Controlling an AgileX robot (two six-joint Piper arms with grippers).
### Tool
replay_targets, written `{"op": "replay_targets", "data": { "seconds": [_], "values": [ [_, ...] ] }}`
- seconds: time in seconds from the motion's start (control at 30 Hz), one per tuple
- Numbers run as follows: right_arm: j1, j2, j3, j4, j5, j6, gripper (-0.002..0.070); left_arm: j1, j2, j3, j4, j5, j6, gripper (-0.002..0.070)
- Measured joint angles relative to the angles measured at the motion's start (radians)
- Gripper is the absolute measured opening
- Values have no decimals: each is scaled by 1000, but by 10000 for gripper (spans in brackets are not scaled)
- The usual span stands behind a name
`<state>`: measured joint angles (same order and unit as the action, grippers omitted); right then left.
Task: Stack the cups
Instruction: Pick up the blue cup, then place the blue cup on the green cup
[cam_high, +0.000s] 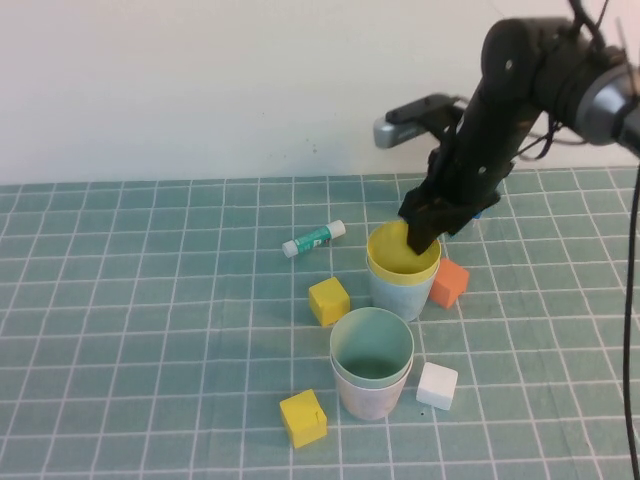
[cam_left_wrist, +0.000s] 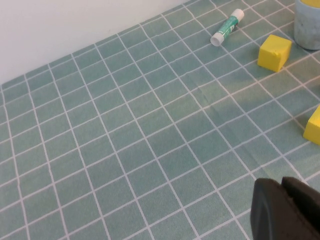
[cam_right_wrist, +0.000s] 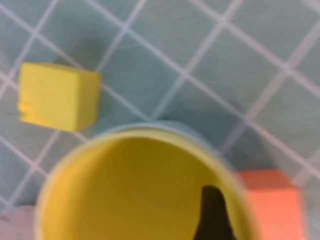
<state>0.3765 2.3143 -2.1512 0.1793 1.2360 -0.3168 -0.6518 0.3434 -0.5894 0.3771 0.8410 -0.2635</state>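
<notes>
The yellow cup (cam_high: 402, 262) stands upright, mouth up, nested inside the light blue cup (cam_high: 398, 295) on the green checked worktop (cam_high: 150, 330), its long axis vertical and its rim just above the blue one's. The right tool (cam_high: 424, 236) hangs directly over this pair on the far right side of the yellow rim, one dark finger (cam_right_wrist: 214, 212) reaching down inside the mouth; its fingers are spread apart and grip nothing. In the right wrist view the yellow cup (cam_right_wrist: 140, 192) is seen straight down its open mouth, with a thin blue edge showing round its rim. Nearer the robot, the green cup (cam_high: 371, 346) also stands upright with its mouth up, seated inside the pink cup (cam_high: 366, 398), whose pale wall shows below it; this second pair stands just beside the first, and well clear of the right tool. An orange cube (cam_high: 449, 283) sits against the right side of the blue cup, a yellow cube (cam_high: 328, 300) just to its left, a white cube (cam_high: 437, 385) just right of the pink cup, and another yellow cube (cam_high: 303, 418) near its left. A glue stick (cam_high: 313, 238) lies flat farther back to the left. The left tool (cam_left_wrist: 287, 210), pressed closed and empty, hovers above bare worktop away from all the cups.
</notes>
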Motion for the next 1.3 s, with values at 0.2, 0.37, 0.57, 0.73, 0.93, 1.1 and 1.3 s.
{"op": "replay_targets", "data": {
  "seconds": [0.2, 0.37, 0.57, 0.73, 0.93, 1.1, 1.3],
  "values": [
    [2, 61, 2, 84, -4, -56, 370, 0, 0, 0, 0, 0, 0, -1],
    [2, 64, 0, 79, -6, -102, 93, 0, 0, 0, 0, 0, 0, -1],
    [2, -29, -16, 54, -6, -113, 50, 0, 0, 0, 0, 0, 0, -1],
    [2, -238, -19, 53, -4, -126, 50, 0, 0, 0, 12, 0, -1, -1],
    [38, -486, 145, 46, 0, -163, 50, 0, 0, 0, 15, 0, -34, -1],
    [117, -548, 363, 41, 9, -199, 50, 0, 0, 0, 15, 0, -40, -1],
    [186, -531, 467, 46, -9, -215, 50, 0, 0, 0, 17, 0, -44, -1]
  ]
}}
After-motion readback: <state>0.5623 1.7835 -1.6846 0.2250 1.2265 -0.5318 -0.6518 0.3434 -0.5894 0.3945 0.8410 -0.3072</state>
